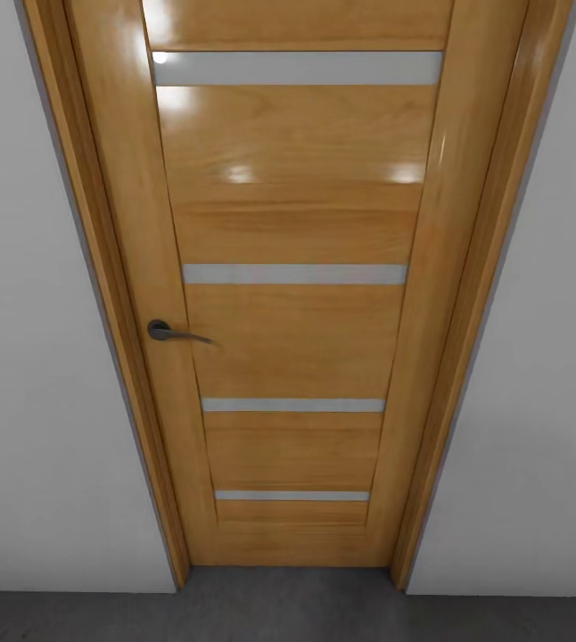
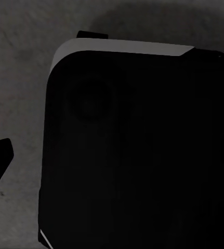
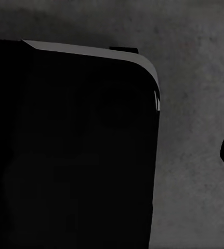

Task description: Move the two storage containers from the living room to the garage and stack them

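We face white plaster walls (image 1: 29,357) and a closed honey-coloured wooden door (image 1: 292,232) with four frosted glass strips, filling the frame's centre. Dark grey concrete floor (image 1: 288,615) runs along the bottom edge. A dark metal lever handle (image 1: 170,333) sits left of centre. In both wrist views a black rounded robot base (image 2: 137,155) hangs over that floor; we cannot tell how the fingers stand.

head bright, glare on door (image 1: 292,169) | wrist views dim, shadowed
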Available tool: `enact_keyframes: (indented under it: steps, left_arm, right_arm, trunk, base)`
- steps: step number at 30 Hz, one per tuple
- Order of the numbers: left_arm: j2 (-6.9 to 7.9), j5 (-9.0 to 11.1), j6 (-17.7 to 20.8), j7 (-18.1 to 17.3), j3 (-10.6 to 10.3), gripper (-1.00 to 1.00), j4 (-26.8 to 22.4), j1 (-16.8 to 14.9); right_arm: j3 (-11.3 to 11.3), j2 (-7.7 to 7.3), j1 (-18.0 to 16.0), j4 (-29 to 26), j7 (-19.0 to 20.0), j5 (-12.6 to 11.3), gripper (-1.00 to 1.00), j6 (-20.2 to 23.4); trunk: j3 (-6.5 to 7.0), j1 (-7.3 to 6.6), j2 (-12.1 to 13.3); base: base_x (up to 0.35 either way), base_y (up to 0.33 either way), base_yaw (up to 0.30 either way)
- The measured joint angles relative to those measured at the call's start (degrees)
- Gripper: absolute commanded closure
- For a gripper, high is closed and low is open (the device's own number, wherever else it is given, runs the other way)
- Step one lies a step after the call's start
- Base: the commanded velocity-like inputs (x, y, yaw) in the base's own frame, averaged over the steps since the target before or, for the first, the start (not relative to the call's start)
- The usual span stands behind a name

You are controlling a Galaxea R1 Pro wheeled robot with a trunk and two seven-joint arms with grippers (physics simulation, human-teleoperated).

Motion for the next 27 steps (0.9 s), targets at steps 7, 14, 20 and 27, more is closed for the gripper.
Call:
enact_keyframes:
  steps: [7,14,20,27]
  left_arm:
    - [0.00,0.00,0.00,0.00,0.04,-1.00,0.00,0.00]
    - [0.00,-0.02,-0.01,0.00,0.07,-1.00,0.02,0.00]
    - [-0.04,-0.03,-0.02,0.00,0.08,-1.00,0.02,0.01]
    - [-0.05,-0.03,-0.02,0.00,0.08,-1.00,0.03,0.01]
  right_arm:
    - [0.10,-0.10,0.00,-0.03,0.03,0.17,-1.00,0.21]
    - [0.08,-0.64,-0.13,-5.16,-1.77,0.32,-1.00,1.43]
    - [-0.15,-2.16,-0.50,-18.04,-3.90,0.14,-1.00,9.36]
    - [-0.55,-2.92,-11.03,-20.15,-6.55,-0.40,-1.00,13.73]
  trunk:
    - [0.00,0.00,0.00]
    - [0.02,0.00,0.00]
    - [0.02,0.00,0.01]
    - [0.03,0.00,0.01]
  base:
    - [0.000,0.000,0.000]
    - [0.000,0.000,0.000]
    - [0.000,0.000,0.000]
    - [0.000,0.000,0.000]
